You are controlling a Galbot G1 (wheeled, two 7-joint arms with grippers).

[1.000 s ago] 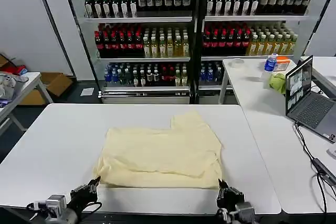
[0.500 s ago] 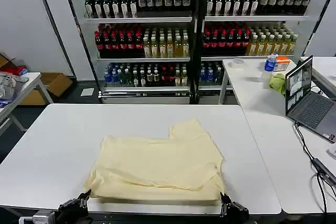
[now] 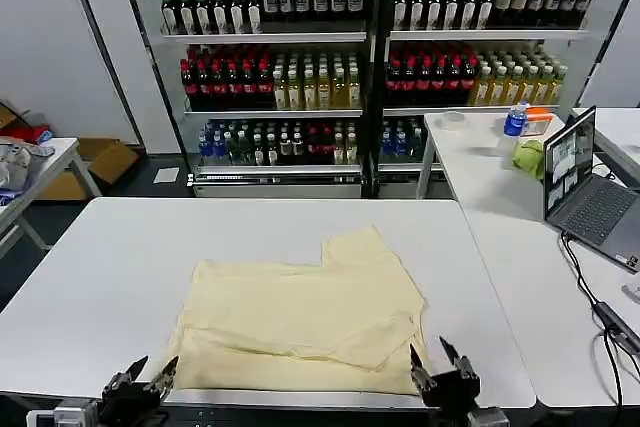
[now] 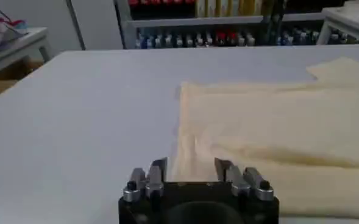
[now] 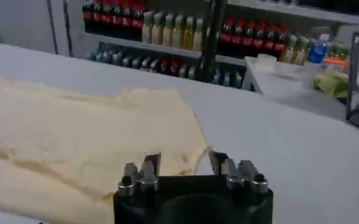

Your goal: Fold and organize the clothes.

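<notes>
L gripper (image 3: 140,377) sat at the near edge of the white table (image 3: 90,277), just off the near-L corner of the T-shirt (image 3: 305,322). Its fingers (image 4: 158,168) stood spread w/ nothing between them, apart from the cloth, so the hem was let go, not held. Prob. placed there bc that corner is one of the two a next fold would lift.

T-shirt lay partly folded, pale cream-yellow, mid-table toward the near edge: hem along that edge, a fold line running across it, one flap poking out toward the far edge. It lay flat on its own, so no grip was needed.

R gripper (image 3: 443,375) mirrored the L at the near-R corner of the shirt, fingers (image 5: 150,164) likewise parted and empty. Judged: both arms paired at the hem corners btwn folds.
</notes>
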